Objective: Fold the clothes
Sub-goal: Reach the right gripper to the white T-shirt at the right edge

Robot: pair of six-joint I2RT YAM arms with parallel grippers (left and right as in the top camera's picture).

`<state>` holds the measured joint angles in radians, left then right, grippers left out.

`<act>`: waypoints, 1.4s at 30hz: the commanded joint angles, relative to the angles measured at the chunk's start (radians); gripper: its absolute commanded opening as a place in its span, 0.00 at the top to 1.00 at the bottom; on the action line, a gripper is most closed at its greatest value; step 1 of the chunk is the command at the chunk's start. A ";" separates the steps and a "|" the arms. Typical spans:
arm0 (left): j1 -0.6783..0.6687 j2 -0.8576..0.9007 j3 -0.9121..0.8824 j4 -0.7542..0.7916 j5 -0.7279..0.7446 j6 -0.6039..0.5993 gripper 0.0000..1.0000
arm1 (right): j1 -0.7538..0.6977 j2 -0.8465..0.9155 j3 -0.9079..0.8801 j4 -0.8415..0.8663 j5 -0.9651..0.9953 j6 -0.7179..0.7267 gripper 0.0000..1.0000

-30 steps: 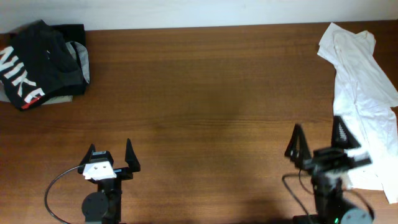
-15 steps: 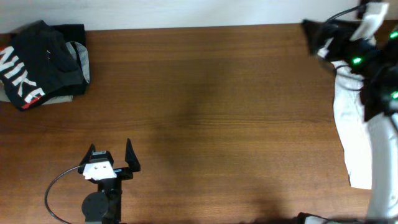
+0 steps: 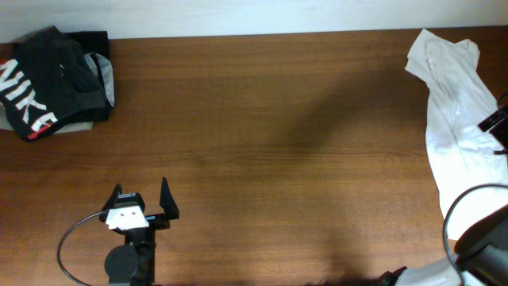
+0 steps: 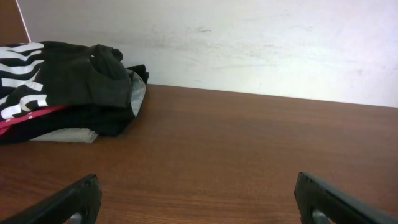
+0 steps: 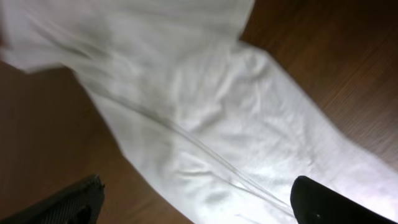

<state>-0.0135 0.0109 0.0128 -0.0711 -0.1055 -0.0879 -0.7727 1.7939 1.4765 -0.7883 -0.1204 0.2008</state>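
Crumpled white fabric shirt along the right edge of the brown wooden table, folded black garment with white lettering at its far-left corner, right gripper spread wide over the shirt, left gripper spread wide and empty near its front-left edge.

A: How is the table coloured?
B: A reddish-brown wood grain is shown all across it.
A: And the heap of clothes?
B: Black cloth is seen, marked with bold white lettering and a touch of red. A grey garment is seen with it.
A: And the other garment?
B: Plain white is shown, unpatterned.
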 commanded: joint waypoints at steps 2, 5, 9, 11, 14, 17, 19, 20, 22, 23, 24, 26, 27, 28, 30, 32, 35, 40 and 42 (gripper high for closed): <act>0.005 -0.004 -0.004 -0.001 -0.004 0.003 0.01 | -0.003 0.112 0.003 0.014 0.001 -0.014 0.14; 0.005 -0.004 -0.004 -0.001 -0.004 0.003 0.01 | 0.000 0.133 0.003 0.052 -0.002 -0.055 0.32; 0.006 -0.004 -0.004 -0.001 -0.004 0.003 0.01 | 0.001 0.166 0.003 0.109 -0.005 -0.055 0.37; 0.006 -0.004 -0.004 -0.001 -0.004 0.003 0.01 | 0.001 0.194 0.003 0.131 -0.038 -0.055 0.37; 0.005 -0.004 -0.004 -0.001 -0.004 0.003 0.01 | 0.006 0.245 0.003 0.188 -0.086 -0.055 0.37; 0.006 -0.004 -0.004 -0.001 -0.004 0.003 0.01 | 0.032 0.285 0.003 0.239 -0.086 -0.055 0.37; 0.005 -0.004 -0.004 -0.001 -0.005 0.003 0.01 | 0.053 0.307 0.003 0.269 -0.086 -0.055 0.38; 0.005 -0.004 -0.004 -0.001 -0.004 0.003 0.01 | 0.063 0.318 0.003 0.282 -0.086 -0.055 0.39; 0.005 -0.004 -0.004 -0.001 -0.005 0.003 0.01 | 0.079 0.335 0.003 0.290 -0.077 -0.055 0.43; 0.006 -0.004 -0.004 -0.001 -0.004 0.003 0.01 | 0.085 0.344 0.003 0.290 -0.063 -0.054 0.43; 0.006 -0.004 -0.004 -0.001 -0.005 0.003 0.01 | 0.087 0.355 0.003 0.290 -0.039 -0.046 0.43; 0.005 -0.004 -0.004 -0.001 -0.004 0.003 0.01 | 0.085 0.360 0.003 0.291 -0.002 -0.035 0.43; 0.005 -0.004 -0.004 -0.001 -0.004 0.003 0.01 | 0.085 0.359 0.005 0.292 0.014 -0.035 0.42; 0.005 -0.004 -0.004 -0.001 -0.004 0.003 0.01 | 0.084 0.359 0.005 0.293 0.025 -0.036 0.42; 0.006 -0.004 -0.004 -0.001 -0.004 0.003 0.01 | 0.084 0.357 0.028 0.279 0.023 -0.035 0.38; 0.005 -0.004 -0.004 -0.001 -0.004 0.003 0.01 | 0.084 0.345 0.072 0.245 0.023 -0.035 0.37; 0.006 -0.004 -0.004 -0.001 -0.004 0.003 0.01 | 0.083 0.343 0.111 0.191 0.024 -0.036 0.37; 0.005 -0.004 -0.004 -0.001 -0.004 0.003 0.01 | 0.082 0.358 0.053 0.192 0.088 -0.036 0.37; 0.006 -0.004 -0.004 -0.001 -0.004 0.003 0.01 | 0.082 0.358 0.048 0.192 0.088 -0.035 0.37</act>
<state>-0.0132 0.0109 0.0128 -0.0711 -0.1055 -0.0879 -0.6891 2.1357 1.5394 -0.5980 -0.0650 0.1581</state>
